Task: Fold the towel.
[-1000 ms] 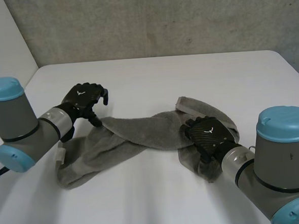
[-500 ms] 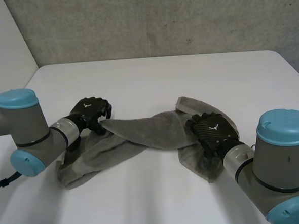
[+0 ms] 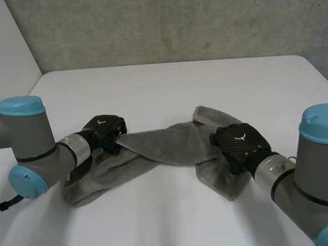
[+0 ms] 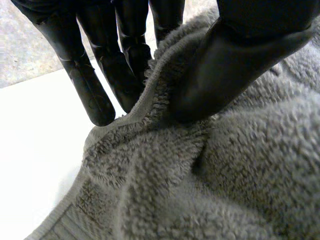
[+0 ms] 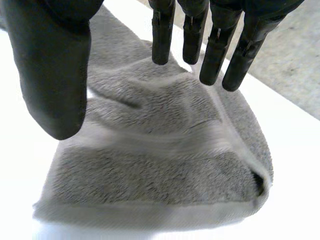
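A grey towel [image 3: 160, 145] lies crumpled and twisted in a long band across the white table [image 3: 167, 89]. My left hand [image 3: 105, 129] is at the upper edge of its left part. In the left wrist view the thumb [image 4: 240, 55] presses the towel's hem [image 4: 150, 100] against the fingers [image 4: 95, 85] behind it, so the hand is shut on the towel. My right hand [image 3: 239, 143] rests over the bunched right end. In the right wrist view its fingers [image 5: 215, 45] are straight and apart from the thumb [image 5: 50, 75], open just above the towel [image 5: 160, 150].
Bare white table stretches behind the towel to a grey concrete wall [image 3: 174, 22]. The table's left edge [image 3: 33, 86] runs beside my left arm [image 3: 32, 148]. More bare table lies in front of the towel.
My left hand came down onto the towel's left upper edge and closed on it. My right hand shifted slightly right over the towel's right end.
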